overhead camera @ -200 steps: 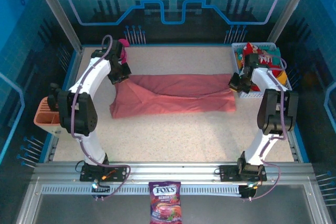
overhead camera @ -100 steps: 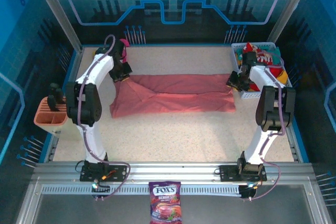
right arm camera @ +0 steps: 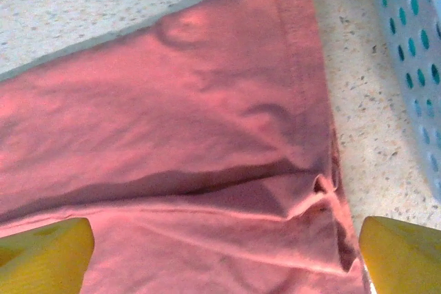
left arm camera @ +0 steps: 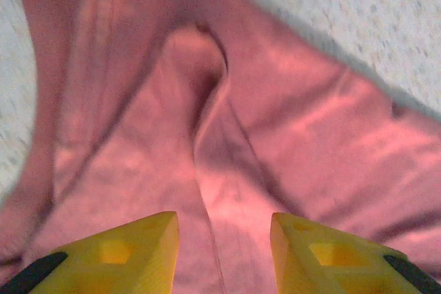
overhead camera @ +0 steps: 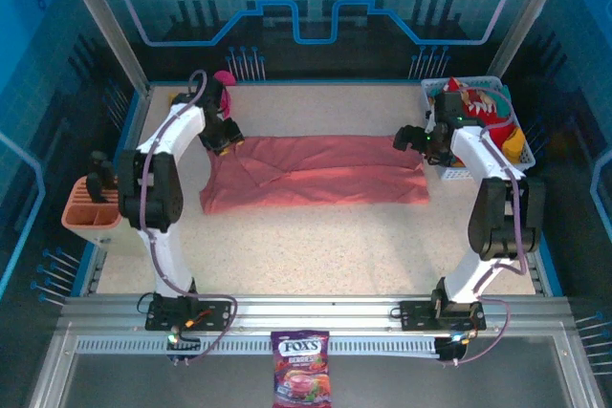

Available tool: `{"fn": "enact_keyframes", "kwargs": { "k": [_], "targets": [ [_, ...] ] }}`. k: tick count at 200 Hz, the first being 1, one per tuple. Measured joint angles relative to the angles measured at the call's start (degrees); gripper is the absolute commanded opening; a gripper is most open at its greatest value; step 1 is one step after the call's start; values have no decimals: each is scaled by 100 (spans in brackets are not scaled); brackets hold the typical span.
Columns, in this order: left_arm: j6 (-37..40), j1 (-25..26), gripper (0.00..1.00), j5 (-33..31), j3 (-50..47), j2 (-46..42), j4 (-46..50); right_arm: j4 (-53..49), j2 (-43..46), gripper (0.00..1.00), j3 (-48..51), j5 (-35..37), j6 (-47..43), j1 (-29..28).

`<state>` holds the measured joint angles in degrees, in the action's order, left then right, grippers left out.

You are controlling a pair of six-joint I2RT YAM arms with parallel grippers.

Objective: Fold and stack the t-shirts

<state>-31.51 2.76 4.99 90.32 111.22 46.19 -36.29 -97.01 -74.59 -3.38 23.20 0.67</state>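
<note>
Two grippers have just let go. Top view: left gripper and right gripper, jaws parted, stand at the far corners of the salmon-pink t-shirt. It now lies as a flat band across the table, so one fold is judged complete. Left wrist: soft, creased knit. Right wrist: stitched hem and a smooth doubled layer, near the perforated basket.

Candy pkt, basket, org. caddy.
</note>
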Motion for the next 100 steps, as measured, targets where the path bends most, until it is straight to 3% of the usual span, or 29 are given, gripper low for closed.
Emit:
{"fn": "enact_keyframes", "kwargs": {
  "k": [29,57,100],
  "targets": [
    [-459,498,42,391,-1427,-863,-586,31,334,100,214,-24,-20,-203],
    [-925,973,43,636,-2398,-1169,-1215,22,525,100,501,-129,-15,-227],
    [-1311,1047,44,640,-2791,-1185,-1744,-28,684,100,658,-173,-20,-264]
  ]
}}
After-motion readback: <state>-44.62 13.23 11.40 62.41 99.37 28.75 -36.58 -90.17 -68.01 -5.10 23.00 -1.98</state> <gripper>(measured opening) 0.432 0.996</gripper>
